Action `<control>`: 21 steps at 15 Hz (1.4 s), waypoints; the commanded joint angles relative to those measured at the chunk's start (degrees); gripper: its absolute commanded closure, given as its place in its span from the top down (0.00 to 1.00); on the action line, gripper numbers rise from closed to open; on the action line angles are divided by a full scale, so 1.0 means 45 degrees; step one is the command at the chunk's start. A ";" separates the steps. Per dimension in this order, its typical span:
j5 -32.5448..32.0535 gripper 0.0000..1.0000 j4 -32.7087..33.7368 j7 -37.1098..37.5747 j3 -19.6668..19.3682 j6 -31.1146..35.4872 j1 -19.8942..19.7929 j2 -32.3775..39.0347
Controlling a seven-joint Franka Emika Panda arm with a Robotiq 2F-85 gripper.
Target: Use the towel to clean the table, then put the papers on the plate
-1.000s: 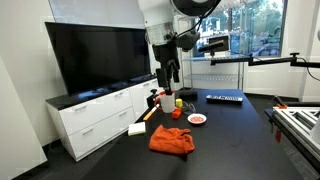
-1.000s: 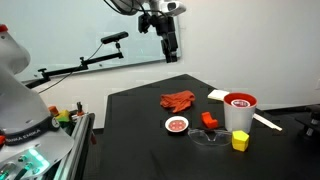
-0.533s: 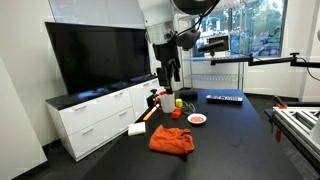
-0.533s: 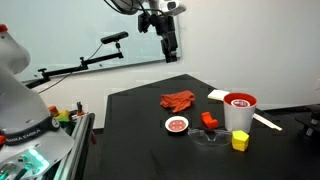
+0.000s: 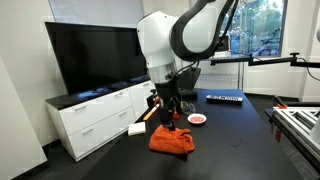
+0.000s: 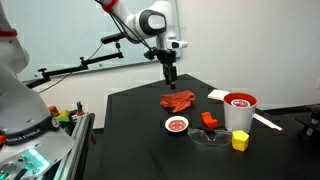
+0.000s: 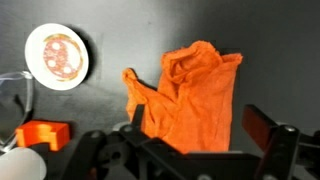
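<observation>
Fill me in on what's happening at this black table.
A single robot arm is working over a black table. Its gripper hovers just above a crumpled orange towel. In the wrist view the jaws are open, set wide on either side of the cloth, and nothing is gripped yet. A small white plate sits on the table a little apart from the towel. The towel grab looks about to happen; no wiping is under way.
</observation>
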 commanded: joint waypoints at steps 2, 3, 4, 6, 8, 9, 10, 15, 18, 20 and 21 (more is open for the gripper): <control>0.1614 1.00 0.0165 -0.1499 -0.0169 0.1588 0.0084 0.0629; 0.1931 1.00 0.0147 -0.1745 -0.0134 0.1841 0.0049 0.0671; 0.2206 1.00 0.0117 -0.1988 -0.0113 0.2091 0.0019 0.0691; 0.2759 1.00 0.0043 -0.2566 -0.0038 0.2620 -0.0067 0.0717; 0.2884 1.00 -0.0052 -0.3046 -0.0115 0.3187 -0.0073 0.0846; 0.2805 1.00 -0.0084 -0.3180 -0.0214 0.3368 -0.0057 0.0961; 0.2788 1.00 -0.0102 -0.3330 -0.0260 0.3425 -0.0078 0.1047; 0.2785 1.00 -0.0140 -0.3702 -0.0398 0.3677 -0.0110 0.1389; 0.2795 1.00 -0.0160 -0.3847 -0.0386 0.3697 -0.0147 0.1455; 0.2754 1.00 -0.0168 -0.3961 -0.0415 0.3766 -0.0167 0.1520; 0.2724 1.00 -0.0160 -0.4010 -0.0454 0.3779 -0.0181 0.1594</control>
